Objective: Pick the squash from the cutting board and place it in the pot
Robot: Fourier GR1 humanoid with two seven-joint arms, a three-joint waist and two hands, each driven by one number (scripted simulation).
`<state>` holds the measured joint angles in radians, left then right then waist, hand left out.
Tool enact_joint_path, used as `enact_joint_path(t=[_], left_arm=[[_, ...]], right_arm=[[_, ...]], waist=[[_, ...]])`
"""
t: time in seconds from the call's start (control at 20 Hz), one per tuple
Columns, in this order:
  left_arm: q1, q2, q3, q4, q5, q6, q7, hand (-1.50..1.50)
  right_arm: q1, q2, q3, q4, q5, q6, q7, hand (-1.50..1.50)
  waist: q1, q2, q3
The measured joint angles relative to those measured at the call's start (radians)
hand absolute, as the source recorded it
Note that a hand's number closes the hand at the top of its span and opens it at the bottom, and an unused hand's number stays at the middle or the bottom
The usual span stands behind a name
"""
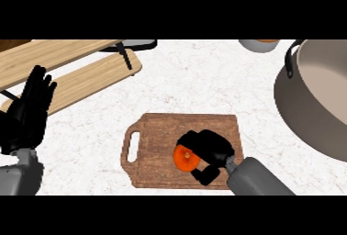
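An orange squash [183,158] lies on the brown wooden cutting board [156,137] at the middle of the counter. My right hand [211,149] is on the board with fingers and thumb curled round the squash, hiding part of it. The large grey pot [318,101] stands at the right edge, partly cut off by the view. My left hand [28,110] stays open at the left edge, fingers up, resting.
A light wooden rack [75,69] with black legs stands at the back left. A small grey bowl [259,44] shows at the top right, behind the pot. White speckled counter lies between the board and the pot.
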<state>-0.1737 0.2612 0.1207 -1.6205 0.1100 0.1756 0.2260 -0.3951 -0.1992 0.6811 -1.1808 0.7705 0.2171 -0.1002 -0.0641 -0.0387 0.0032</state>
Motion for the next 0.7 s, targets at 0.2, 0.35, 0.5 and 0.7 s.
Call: enact_joint_path(t=[0.2, 0.35, 0.5, 0.7], left_arm=[[0.036, 0.004, 0.022, -0.008, 0.003, 0.008, -0.006, 0.00], [0.049, 0.005, 0.032, -0.013, 0.003, 0.014, -0.008, 0.00], [0.059, 0.012, 0.041, -0.030, 0.009, 0.012, -0.002, 0.00], [0.083, 0.016, 0.052, -0.042, 0.013, 0.010, -0.007, 0.00]], right_arm=[[0.161, -0.184, 0.037, -0.171, 0.001, -0.045, -0.137, 1.50], [0.293, -0.334, 0.019, -0.309, -0.021, -0.096, -0.223, 1.50], [0.419, -0.441, -0.062, -0.435, -0.103, -0.162, -0.292, 1.50], [0.549, -0.534, -0.222, -0.590, -0.260, -0.237, -0.355, 1.50]], waist=[[-0.035, -0.009, -0.001], [-0.055, -0.004, -0.003], [-0.069, 0.002, -0.004], [-0.080, 0.006, -0.004]])
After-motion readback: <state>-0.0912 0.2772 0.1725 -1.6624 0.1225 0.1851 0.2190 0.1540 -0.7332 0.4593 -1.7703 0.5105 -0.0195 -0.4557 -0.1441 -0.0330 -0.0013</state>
